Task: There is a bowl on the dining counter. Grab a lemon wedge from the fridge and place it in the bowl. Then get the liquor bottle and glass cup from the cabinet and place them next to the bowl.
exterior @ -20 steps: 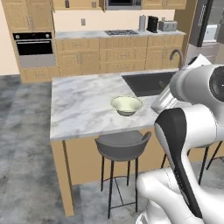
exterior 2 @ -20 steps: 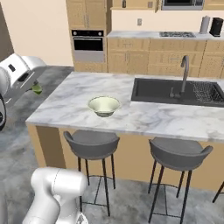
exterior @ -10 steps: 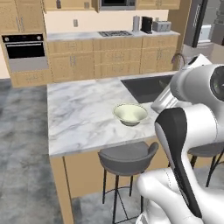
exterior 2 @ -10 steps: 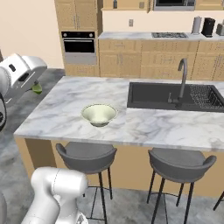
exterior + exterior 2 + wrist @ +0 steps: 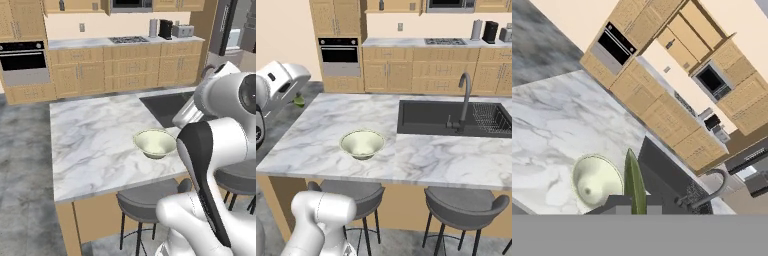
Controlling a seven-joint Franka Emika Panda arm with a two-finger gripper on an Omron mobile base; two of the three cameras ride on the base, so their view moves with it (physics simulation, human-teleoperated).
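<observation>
Gripper (image 5: 634, 200) is pinching shut on a thin green piece, probably the lemon wedge (image 5: 634, 182), though it's edge-on. It's hanging short of the dining counter (image 5: 421, 160), with the bowl (image 5: 596, 180) sitting empty just beside the sink (image 5: 456, 117).

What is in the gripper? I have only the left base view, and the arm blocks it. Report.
Observer: The hand view shows the gripper shut on a lemon wedge.
Operator: Tell me where it sits relative to the bowl.
Observer: In the right base view the wedge appears beyond the left end of the counter, well left of the bowl and not over it.
</observation>
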